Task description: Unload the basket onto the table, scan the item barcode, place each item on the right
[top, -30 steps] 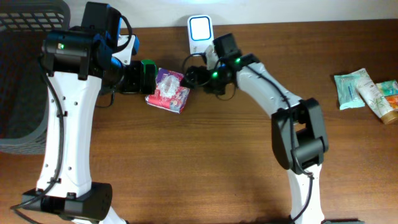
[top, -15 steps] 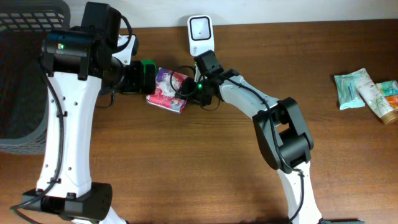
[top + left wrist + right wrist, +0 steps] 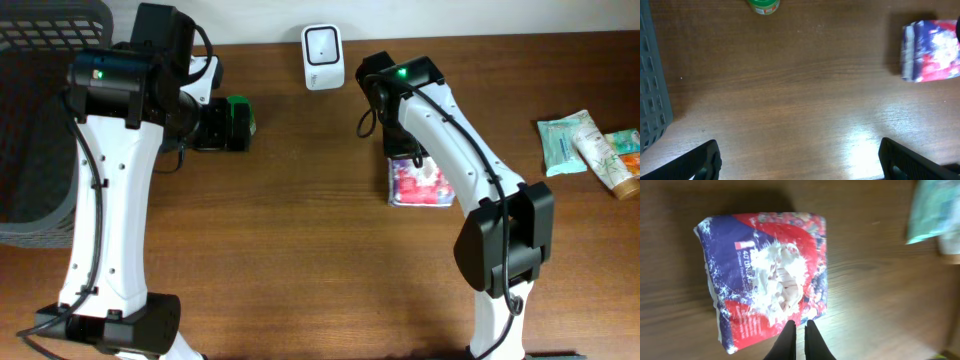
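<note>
Nearest me, the tissue packet is right of centre on the wooden table; whether it rests on the wood or hangs just above it I cannot tell. The right gripper has its fingers pinched together on the packet's near edge (only a sliver of wrapper, by the wrist view). Further back on the left, the left gripper hangs over bare wood, fingers spread wide and holding nothing, with the dark basket beside it. At the far edge stands the white scanner, well apart from the packet.
</note>
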